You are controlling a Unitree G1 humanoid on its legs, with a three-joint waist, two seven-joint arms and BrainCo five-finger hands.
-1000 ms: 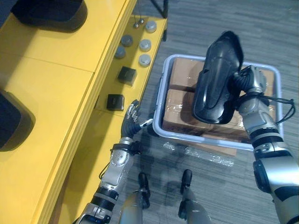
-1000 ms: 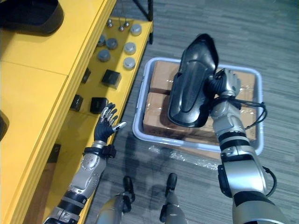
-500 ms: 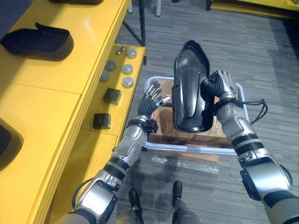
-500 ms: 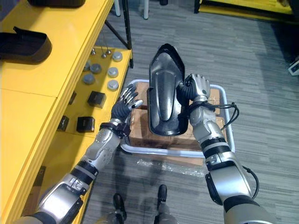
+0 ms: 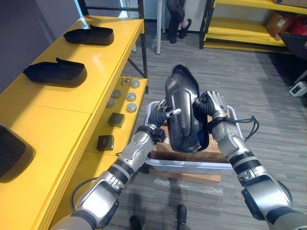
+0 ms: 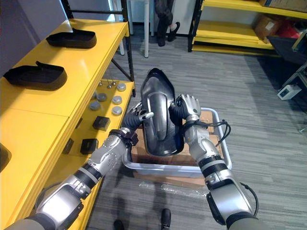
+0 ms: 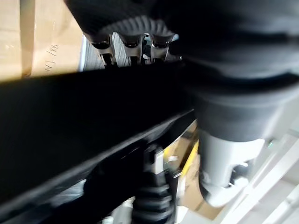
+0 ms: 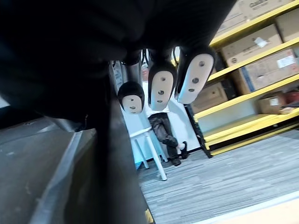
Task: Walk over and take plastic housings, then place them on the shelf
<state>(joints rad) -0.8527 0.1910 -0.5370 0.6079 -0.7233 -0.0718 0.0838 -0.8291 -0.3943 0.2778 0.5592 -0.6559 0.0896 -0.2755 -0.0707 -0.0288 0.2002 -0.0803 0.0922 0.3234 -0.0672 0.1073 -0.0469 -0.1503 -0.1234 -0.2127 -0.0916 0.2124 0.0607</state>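
The plastic housing (image 5: 184,115) is a long, glossy black shell, pointed at its far end and rounded at the near one, its hollow side ribbed down the middle. It is up in the air, standing nearly on end between the two hands, above the bin. The right hand (image 5: 214,103) has its silver fingers curled round the right rim, gripping it. The left hand (image 5: 160,112) lies against the left rim; whether it grips, I cannot tell.

Under the housing sits a pale grey plastic bin (image 5: 192,166) with rounded corners, packed with brown cardboard boxes (image 5: 165,149) under shiny tape. To the left runs the smooth yellow shelf (image 5: 72,103), and on its top lie three more black shells (image 5: 89,35), (image 5: 55,72), (image 5: 12,158), well apart. Its lower tier carries round grey caps (image 5: 131,107) and small black blocks (image 5: 116,119). The floor (image 5: 249,81) is grey streaked carpet. At the far side stand yellow racks (image 5: 240,33) and a person's legs (image 5: 177,17)
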